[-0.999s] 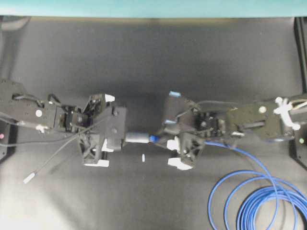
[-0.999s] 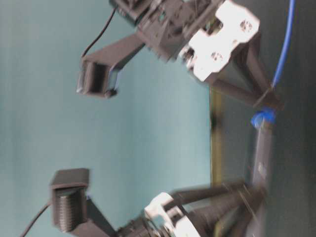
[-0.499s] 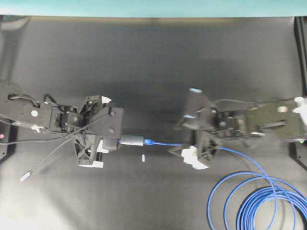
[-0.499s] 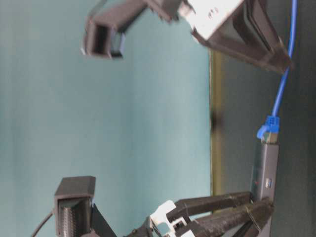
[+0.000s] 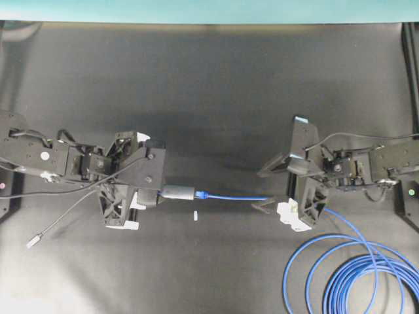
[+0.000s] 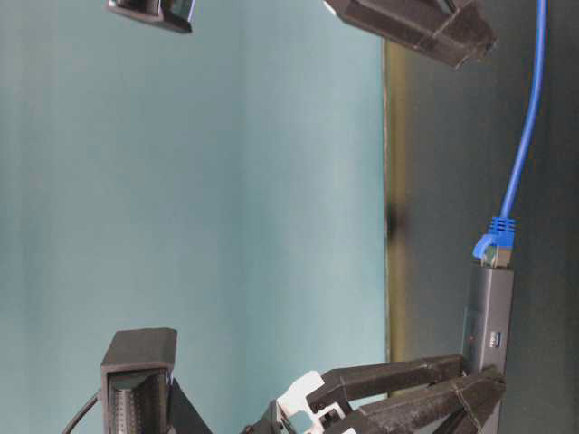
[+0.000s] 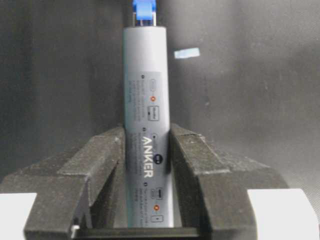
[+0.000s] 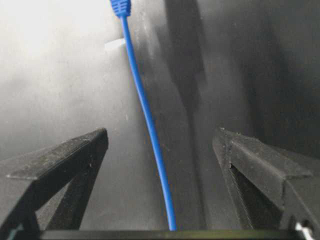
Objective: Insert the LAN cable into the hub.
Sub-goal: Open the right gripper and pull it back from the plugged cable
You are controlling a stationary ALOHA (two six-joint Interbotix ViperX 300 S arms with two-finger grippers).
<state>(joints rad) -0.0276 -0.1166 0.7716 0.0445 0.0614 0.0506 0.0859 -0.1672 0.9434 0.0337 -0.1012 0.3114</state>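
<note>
The grey hub (image 5: 179, 192) is held level above the black table, its near end between the fingers of my left gripper (image 5: 159, 194). In the left wrist view both fingers (image 7: 107, 160) stand against the hub (image 7: 145, 90). The LAN cable's blue plug (image 5: 204, 194) sits in the hub's far end (image 6: 496, 237). From there the cable (image 8: 150, 130) runs straight through my right gripper (image 5: 260, 190), which stands wide open around it without touching. The rest of the cable lies in loops (image 5: 353, 275) at the front right.
The hub's thin grey cord trails left to a small silver plug (image 5: 34, 242) on the table. A small white mark (image 5: 195, 215) sits just in front of the hub. A teal wall (image 5: 209, 10) bounds the far edge.
My right gripper has opened off the plug and drawn back to the right, leaving the plug in the hub. The left gripper with the hub has shifted slightly left.
</note>
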